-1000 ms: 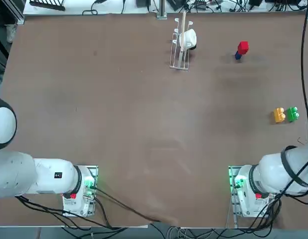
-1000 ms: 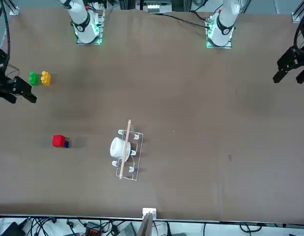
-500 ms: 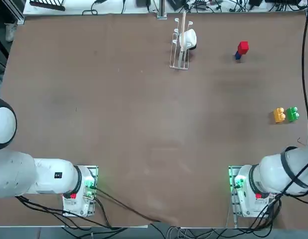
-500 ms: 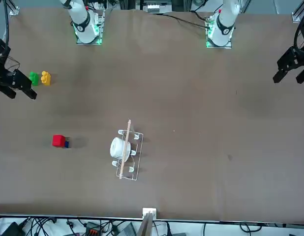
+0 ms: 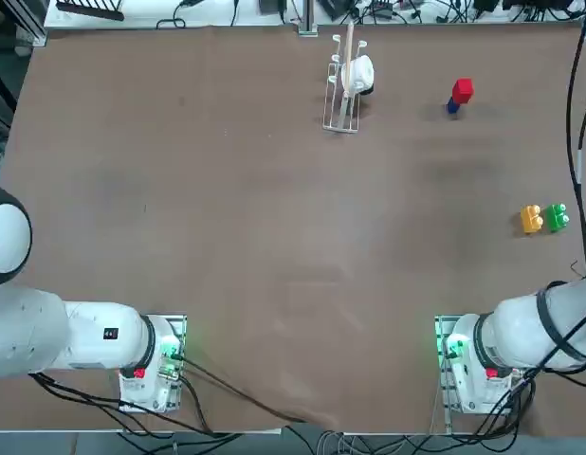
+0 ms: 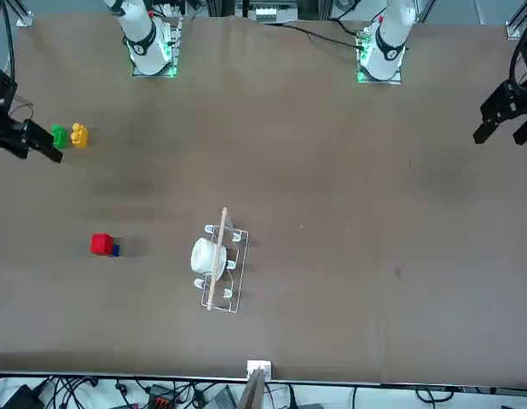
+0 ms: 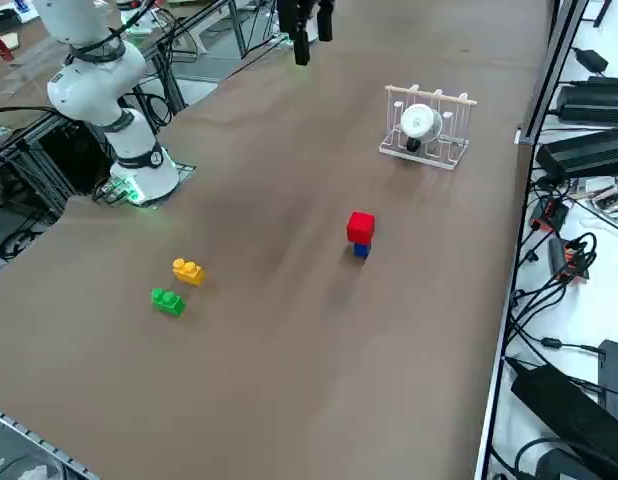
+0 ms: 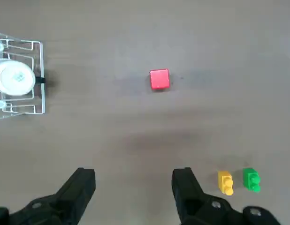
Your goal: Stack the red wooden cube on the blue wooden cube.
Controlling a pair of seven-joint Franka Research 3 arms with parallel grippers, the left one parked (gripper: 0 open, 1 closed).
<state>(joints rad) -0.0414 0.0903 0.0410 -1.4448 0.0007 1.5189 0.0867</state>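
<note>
Brown tabletop (image 5: 274, 218) is seen from overhead, with the red wooden cube (image 5: 462, 90) set on the blue wooden cube (image 5: 452, 107) toward the far right; the right gripper itself is not caught in this view. A wire rack (image 5: 342, 95) holding a white cup (image 5: 358, 73) stands just left of the stack, and a yellow knobbed block (image 5: 531, 219) lies beside a green knobbed block (image 5: 558, 217).

From the front, the right gripper (image 6: 29, 141) is seen at the table's edge, raised, with the green block just beside it and the cube stack well apart from it.

From the right side, the red cube is shown squarely atop the blue one (only a strip of blue is exposed).

Through the wrist camera, the gripper (image 8: 134, 187) is shown with its fingers (image 8: 84, 185) spread wide and nothing between them; the red cube is seen well ahead of them, the rack off to one side.
</note>
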